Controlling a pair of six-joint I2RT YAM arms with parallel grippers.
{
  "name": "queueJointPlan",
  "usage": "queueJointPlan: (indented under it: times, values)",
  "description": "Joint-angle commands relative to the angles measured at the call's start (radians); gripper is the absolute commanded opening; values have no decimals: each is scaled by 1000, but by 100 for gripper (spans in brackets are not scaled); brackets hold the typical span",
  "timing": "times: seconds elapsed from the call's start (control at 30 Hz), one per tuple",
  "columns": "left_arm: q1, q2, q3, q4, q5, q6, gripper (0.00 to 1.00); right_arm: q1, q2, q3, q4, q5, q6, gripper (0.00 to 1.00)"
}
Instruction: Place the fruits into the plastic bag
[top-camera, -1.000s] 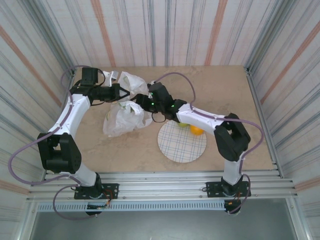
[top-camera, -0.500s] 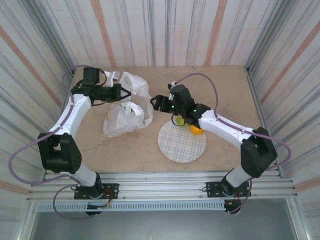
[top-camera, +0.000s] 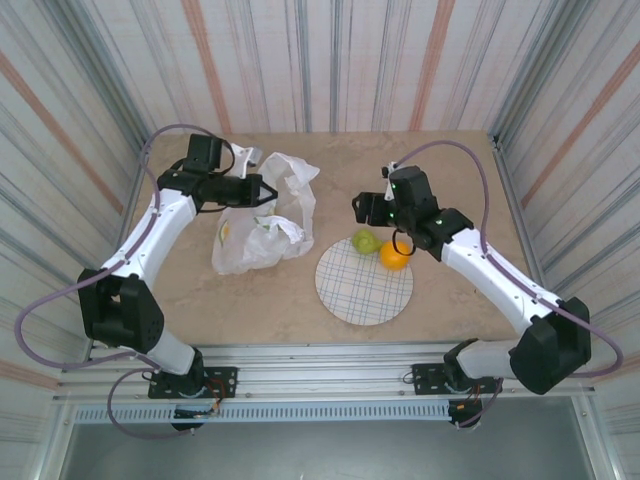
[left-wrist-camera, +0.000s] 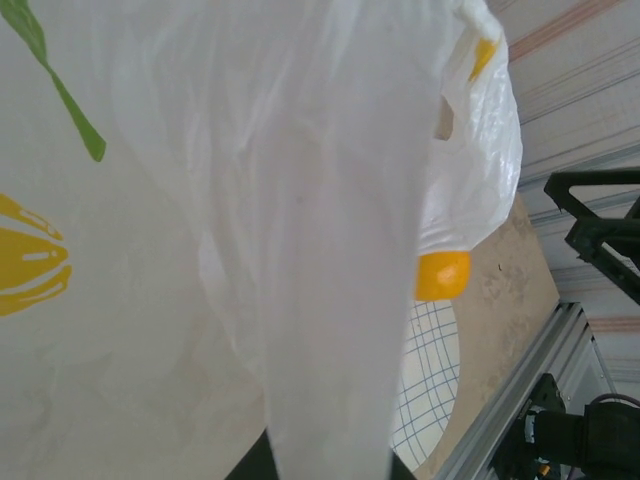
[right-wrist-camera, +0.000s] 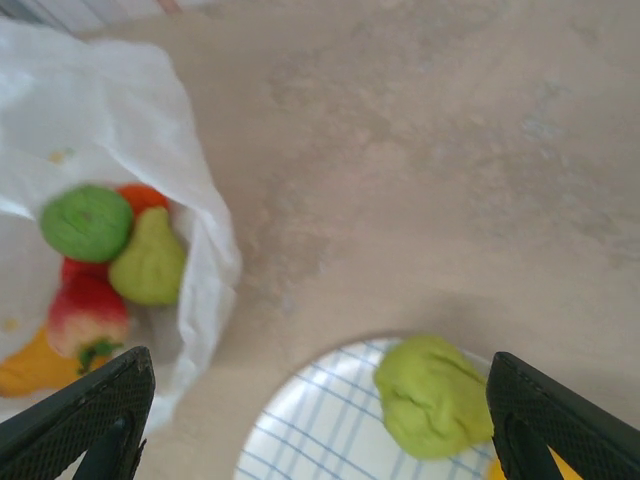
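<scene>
Left gripper clamps the plastic bag; right gripper stands open, empty. It holds green apple, pear, red fruit. Plate carries green fruit, orange on beige worktop.

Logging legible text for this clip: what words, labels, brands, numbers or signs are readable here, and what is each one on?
No text can be read; there are no words, numbers, brand marks or signs.
Bag: printed pictures only, a yellow shape and a green stroke, no lettering.
Plate: grid lines only, no writing.
</scene>
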Motion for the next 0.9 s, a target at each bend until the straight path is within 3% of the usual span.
queueJointPlan:
  times: [0.0,0.17,0.33,0.6,0.87]
  values:
    - [1,-35,17,-41,-27,36,0,2,-49,-1,-162,28,-93,88]
    - [1,-44,-5,-27,-10,49,0,2,-61,17,-358,130,-150,90]
    - [0,-68,-52,25,0,48,0,4,-15,8,-463,117,-141,94]
    - [1,-63,-54,25,22,45,0,-37,104,-6,-461,123,-156,100]
    - [2,-63,-63,26,22,45,0,-64,264,27,-458,138,-186,99]
